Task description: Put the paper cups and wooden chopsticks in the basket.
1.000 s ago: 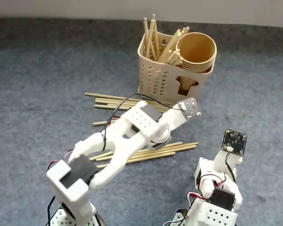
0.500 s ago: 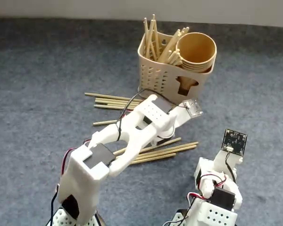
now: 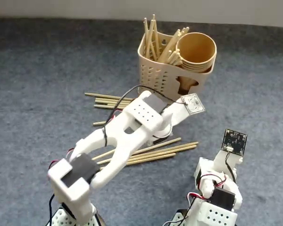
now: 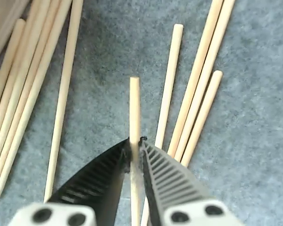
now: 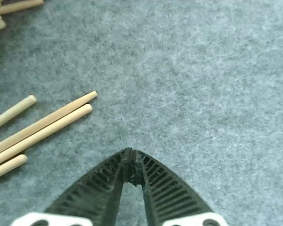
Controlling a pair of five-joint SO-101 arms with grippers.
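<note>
- Loose chopsticks (image 3: pixel 108 100) lie on the grey carpet (image 3: pixel 37 70), just in front of the basket (image 3: pixel 153 75).
- Left gripper (image 4: pixel 136 141): jaws clamped on one wooden chopstick (image 4: pixel 135 103), above other loose ones.
- Basket holds stacked paper cups (image 3: pixel 196 47) plus upright chopsticks.
- Right gripper (image 5: pixel 131 165): jaws together, over carpet.

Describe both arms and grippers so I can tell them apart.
The left arm and right arm are white shells with black servo blocks and black and red cables. The left gripper and right gripper have black ribbed, tapering fingers on white mounts.
</note>
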